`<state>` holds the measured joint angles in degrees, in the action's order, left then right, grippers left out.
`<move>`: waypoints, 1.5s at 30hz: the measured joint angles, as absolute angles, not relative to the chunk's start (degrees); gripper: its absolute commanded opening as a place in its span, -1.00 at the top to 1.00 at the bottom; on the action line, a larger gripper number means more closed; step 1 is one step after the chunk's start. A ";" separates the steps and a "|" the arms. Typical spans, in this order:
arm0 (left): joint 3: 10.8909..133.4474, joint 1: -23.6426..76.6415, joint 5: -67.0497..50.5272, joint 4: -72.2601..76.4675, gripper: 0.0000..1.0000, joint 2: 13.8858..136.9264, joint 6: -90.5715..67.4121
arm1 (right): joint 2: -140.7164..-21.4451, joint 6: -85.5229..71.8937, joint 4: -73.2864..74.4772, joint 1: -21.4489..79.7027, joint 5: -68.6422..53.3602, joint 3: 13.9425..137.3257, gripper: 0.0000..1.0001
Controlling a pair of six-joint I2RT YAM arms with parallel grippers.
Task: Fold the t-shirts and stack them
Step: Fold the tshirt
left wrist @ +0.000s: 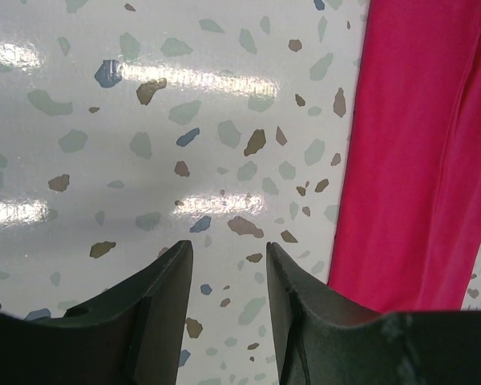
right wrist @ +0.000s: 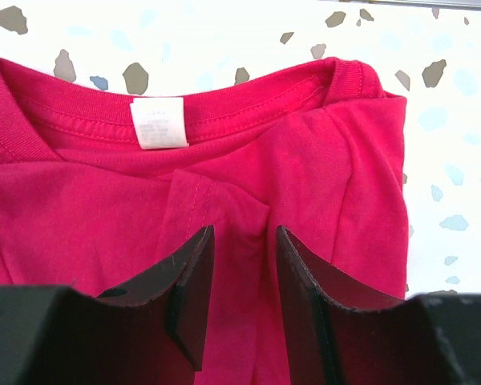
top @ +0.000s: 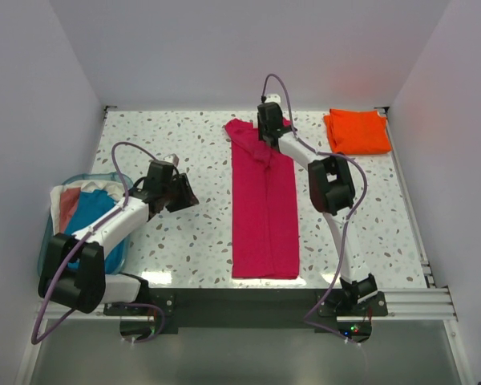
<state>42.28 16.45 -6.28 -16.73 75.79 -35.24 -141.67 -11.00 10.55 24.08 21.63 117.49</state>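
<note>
In the middle of the speckled table (top: 184,136), the magenta t-shirt (top: 263,208) is lying folded lengthwise into a long narrow strip, its hem toward the arms' bases and its collar at the far end. The right gripper (top: 269,131) is hanging over that collar end. In the right wrist view its fingers (right wrist: 188,281) are standing apart just below the neckline and the white label (right wrist: 159,123). A raised pleat of the pink cloth is running into the gap between them, and I cannot tell whether they are pinching that pleat or only resting around it. The orange t-shirt (top: 357,132) is sitting as a small flat rectangle in the far right corner, well apart from the magenta one. The left gripper (top: 179,189) is hovering over bare tabletop to the left of the strip. Its fingers (left wrist: 164,281) are spread with nothing between them, and the pink edge is showing off to its right. Beside the left arm, a translucent teal basket (top: 80,176) is holding a heap of blue, white and reddish cloth (top: 92,212).
</note>
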 measured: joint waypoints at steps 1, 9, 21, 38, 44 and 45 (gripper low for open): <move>42.28 16.45 -6.28 -16.73 0.07 75.83 -35.24 | -141.69 -10.98 10.59 24.12 21.61 117.49 0.19; 42.28 16.45 -6.31 -16.73 0.08 75.88 -34.85 | -141.69 -10.85 10.68 24.40 21.74 117.49 0.21; 42.26 16.45 -7.31 -15.90 0.09 76.86 -34.83 | -140.35 -8.19 9.76 26.33 27.70 114.50 0.21; 42.24 16.45 -7.57 -15.79 0.09 76.88 -34.81 | -138.15 -7.64 9.43 26.52 26.83 113.91 0.20; 41.87 16.45 -7.57 -15.64 0.09 76.88 -34.79 | -140.00 -8.40 10.66 26.50 22.55 120.49 0.21; 41.82 16.45 -7.57 -15.64 0.09 76.88 -34.79 | -140.42 -8.69 10.74 26.46 21.85 121.43 0.22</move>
